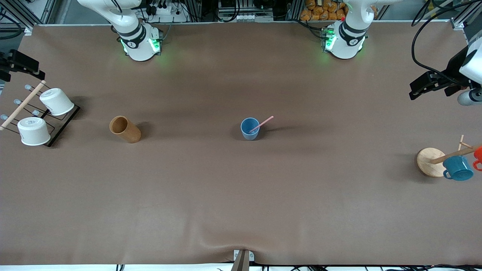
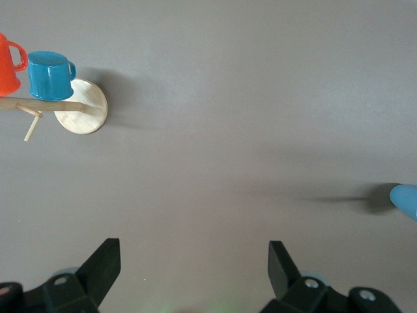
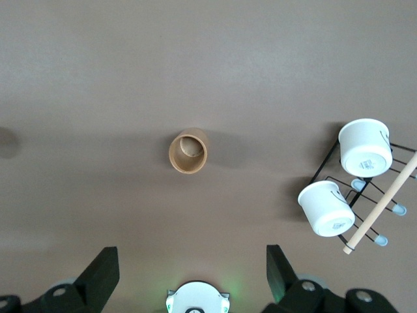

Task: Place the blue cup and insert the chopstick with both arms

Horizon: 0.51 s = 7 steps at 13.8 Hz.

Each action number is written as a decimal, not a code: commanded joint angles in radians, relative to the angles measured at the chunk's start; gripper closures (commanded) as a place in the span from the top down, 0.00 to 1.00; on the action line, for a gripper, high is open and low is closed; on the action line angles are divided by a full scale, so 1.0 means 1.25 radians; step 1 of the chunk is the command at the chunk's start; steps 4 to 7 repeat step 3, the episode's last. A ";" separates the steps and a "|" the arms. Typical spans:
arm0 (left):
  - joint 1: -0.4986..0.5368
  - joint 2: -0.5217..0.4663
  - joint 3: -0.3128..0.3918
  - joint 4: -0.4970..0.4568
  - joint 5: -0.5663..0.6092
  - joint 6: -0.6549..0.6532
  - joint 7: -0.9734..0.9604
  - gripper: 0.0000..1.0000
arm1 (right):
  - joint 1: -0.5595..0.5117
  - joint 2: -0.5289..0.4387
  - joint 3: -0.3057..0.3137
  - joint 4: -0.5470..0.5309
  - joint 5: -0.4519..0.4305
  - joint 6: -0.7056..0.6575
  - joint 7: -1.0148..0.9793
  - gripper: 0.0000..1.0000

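The blue cup stands upright at the middle of the table. The pale-pink chopstick sits inside it, leaning toward the left arm's end. Only the cup's edge shows in the left wrist view. My left gripper hangs open and empty high over the left arm's end of the table, apart from the cup. My right gripper hangs open and empty over the right arm's end, with the black wire rack and the brown holder in view below.
A brown cylindrical holder stands between the cup and a black wire rack carrying two white cups. A wooden mug tree with a teal mug and an orange mug stands at the left arm's end.
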 commanded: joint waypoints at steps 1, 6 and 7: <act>0.003 -0.008 -0.001 0.010 -0.014 -0.024 0.045 1.00 | 0.017 -0.017 -0.002 -0.021 -0.019 0.016 0.005 1.00; 0.004 -0.010 -0.001 0.011 -0.014 -0.029 0.055 1.00 | 0.017 -0.017 -0.002 -0.021 -0.020 0.016 0.005 1.00; 0.004 -0.010 -0.001 0.011 -0.014 -0.029 0.055 1.00 | 0.017 -0.017 -0.002 -0.021 -0.020 0.016 0.005 1.00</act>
